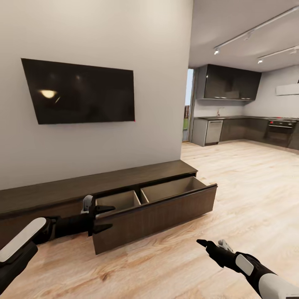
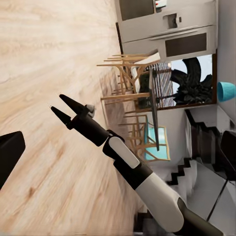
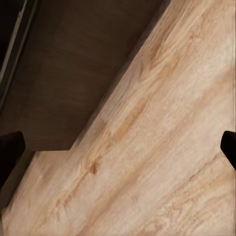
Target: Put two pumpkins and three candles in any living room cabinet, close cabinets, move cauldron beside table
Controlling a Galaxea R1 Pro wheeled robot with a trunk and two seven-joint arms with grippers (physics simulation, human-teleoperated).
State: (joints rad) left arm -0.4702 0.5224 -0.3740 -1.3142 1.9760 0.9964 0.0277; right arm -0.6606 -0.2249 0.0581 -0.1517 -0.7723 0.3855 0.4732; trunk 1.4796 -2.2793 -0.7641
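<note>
Two grippers in head view. Right gripper [image 1: 203, 242] nearest, low over floor [image 1: 249, 187], arm extended fwd; fingers wide apart, holding nothing. Left gripper [image 1: 109, 218] farther, arm horizontal, jaws apart in front of near end of drawer front [image 1: 166, 211]. Cabinet [image 1: 62, 191] sits along wall under TV [image 1: 79, 91]; drawer pulled out, both pale compartments bare. No pumpkins or candles visible. Step in hand, judged: cabinet opened, ready for loading. Next move calls for locating items.
</note>
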